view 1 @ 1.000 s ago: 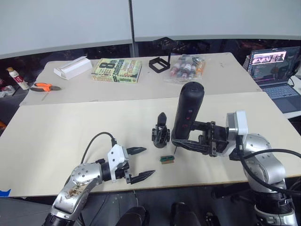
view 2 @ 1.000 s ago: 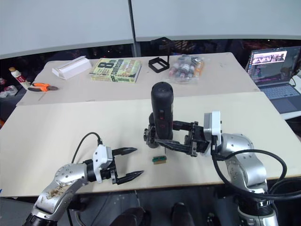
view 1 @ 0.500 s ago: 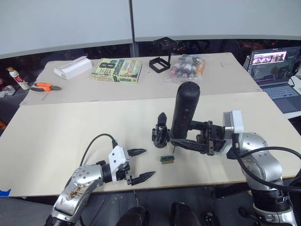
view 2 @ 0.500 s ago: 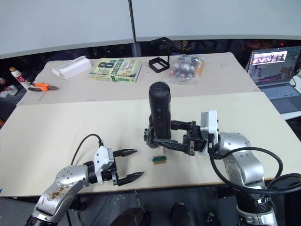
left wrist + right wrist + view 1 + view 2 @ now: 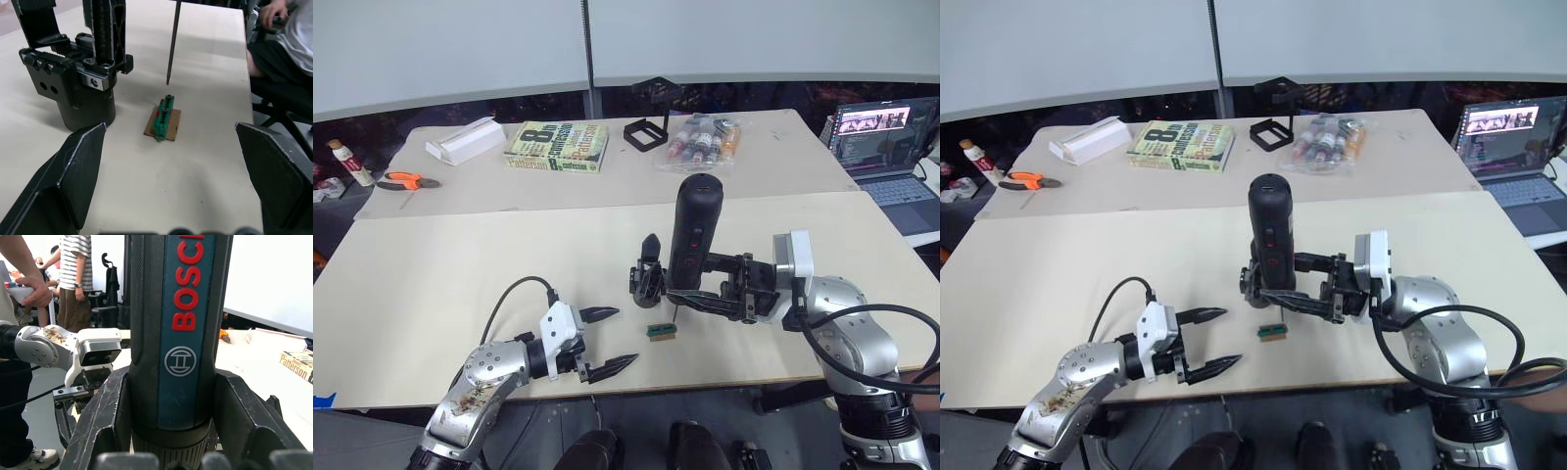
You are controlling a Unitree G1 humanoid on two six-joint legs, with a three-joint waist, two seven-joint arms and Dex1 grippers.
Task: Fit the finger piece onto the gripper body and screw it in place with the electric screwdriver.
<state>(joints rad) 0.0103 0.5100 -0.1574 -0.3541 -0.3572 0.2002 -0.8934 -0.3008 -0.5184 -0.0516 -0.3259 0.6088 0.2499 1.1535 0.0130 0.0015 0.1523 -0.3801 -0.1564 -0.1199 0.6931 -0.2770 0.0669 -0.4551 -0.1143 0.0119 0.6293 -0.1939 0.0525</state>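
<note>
Nudged slightly leftward, the right gripper (image 5: 700, 297) clamps the smooth cylindrical electric screwdriver (image 5: 692, 235) upright between its fingers, beside the ridged gripper body (image 5: 648, 281). Left gripper (image 5: 610, 340) fingers spread wide.

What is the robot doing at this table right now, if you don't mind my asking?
The right gripper holds the electric screwdriver upright, bit pointing down beside the gripper body, which stands on the table with the finger piece on top. The left gripper hangs open nearby, holding nothing. A small green block lies between them.
</note>
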